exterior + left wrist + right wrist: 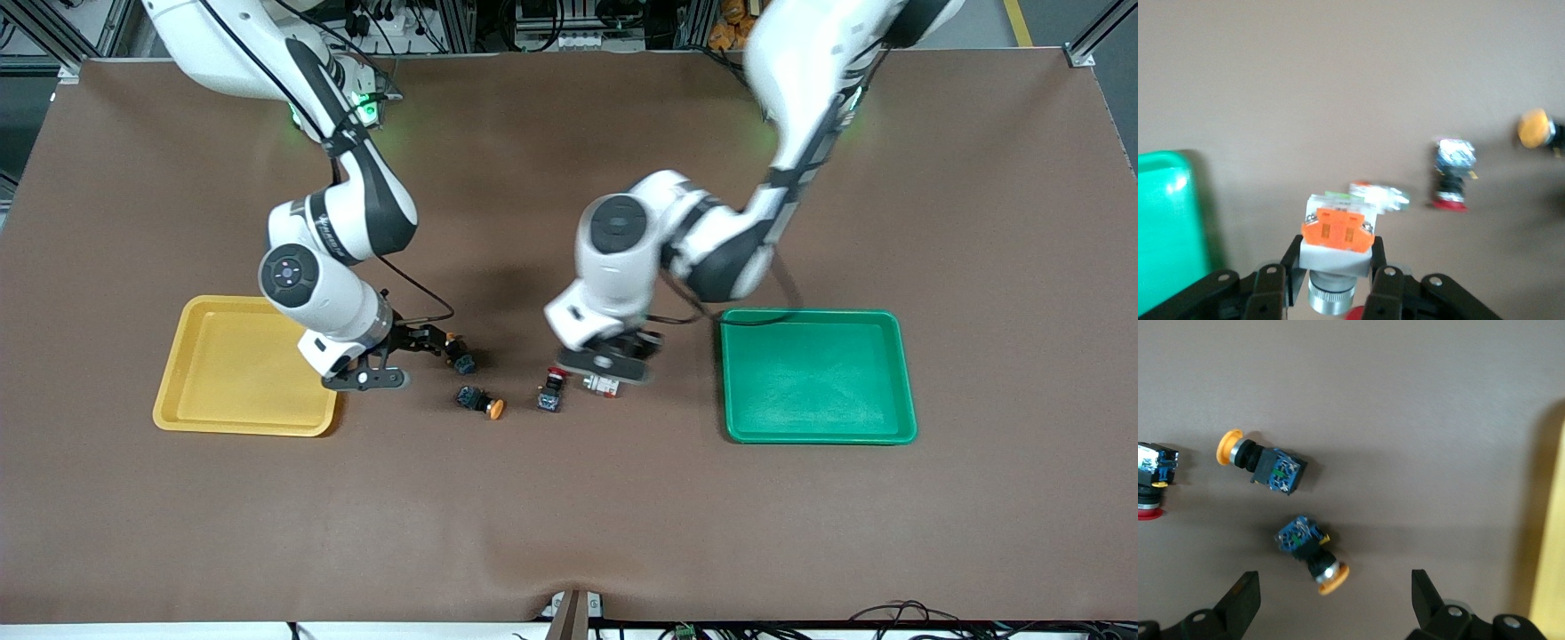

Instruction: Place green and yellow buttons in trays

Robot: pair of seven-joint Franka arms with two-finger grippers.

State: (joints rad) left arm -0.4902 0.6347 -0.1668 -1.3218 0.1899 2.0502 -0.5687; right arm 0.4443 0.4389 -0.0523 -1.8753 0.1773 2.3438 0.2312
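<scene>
My left gripper [613, 369] [1337, 257] is shut on a whitish-silver button with an orange-red block [1338, 233] [603, 385], high over the table between the green tray [818, 378] [1168, 227] and the other buttons. A second whitish button [1378, 195] lies on the table just under it. My right gripper [422, 360] [1335, 587] is open and empty beside the yellow tray [240, 369] [1548, 540]. One yellow-capped button [460, 354] [1310, 553] lies by its fingertips; another [480, 402] [1261, 463] lies nearer the front camera.
A red-capped black switch with a blue base [551, 391] [1451, 173] [1151, 483] lies between the yellow-capped buttons and my left gripper. A red cap edge [1358, 313] shows under my left gripper. The brown mat [569, 516] covers the table.
</scene>
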